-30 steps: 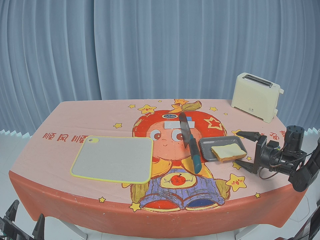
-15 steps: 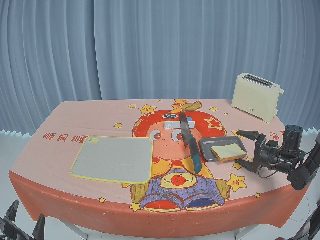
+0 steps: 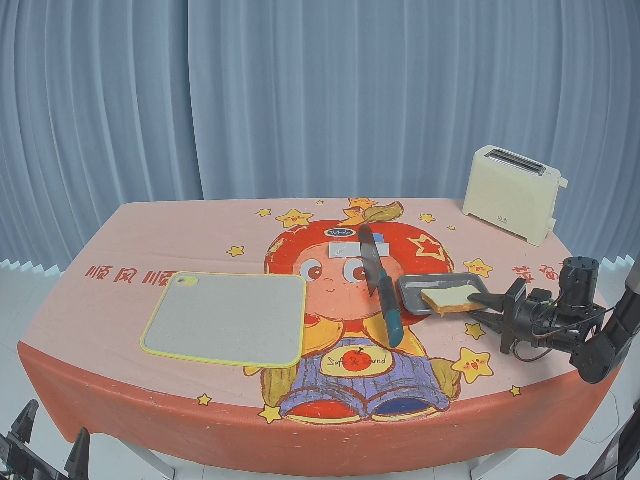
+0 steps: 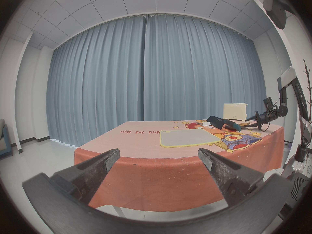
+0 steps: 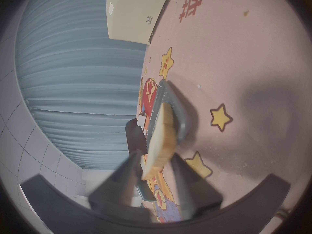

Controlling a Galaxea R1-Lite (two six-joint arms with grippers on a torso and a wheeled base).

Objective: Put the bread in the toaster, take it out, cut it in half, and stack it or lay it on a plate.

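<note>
Where the tray (image 3: 408, 296) ends on the robot's right, the bread (image 3: 448, 297) lies partly on it. The right edge of the bread overhangs the rim and is tipped a little upward.

Right gripper (image 3: 481, 305): low over the table (image 3: 167, 248), pointing toward the robot's left. Jaws narrow, one above the slice and one below, apparently pinching its right edge. The right wrist view shows the slice edge-on between them.

Bearing: from the jaws the bread runs on toward the table's middle. Its flat faces are turned to the jaws, and its length follows the gripper's own line.

Left gripper (image 4: 158, 153): jaws wide, holding nothing, off the table's near left corner and well apart from the bread. The right arm is much the nearer.

Toaster (image 3: 512, 193): upright at the far right of the table, beyond the right gripper and well apart from it. The slots face up and run along its long side.

Knife (image 3: 379, 281): just beside the tray's left end, blade away from the robot, handle toward it.

Board (image 3: 230, 318): left of the knife.

Assessment: the first step, bread into toaster, is barely begun. The coming move likely calls for lifting the slice, carrying it back and to the right, and turning it on edge to match a slot. Held by one edge only, a soft slice may sag or tear.
</note>
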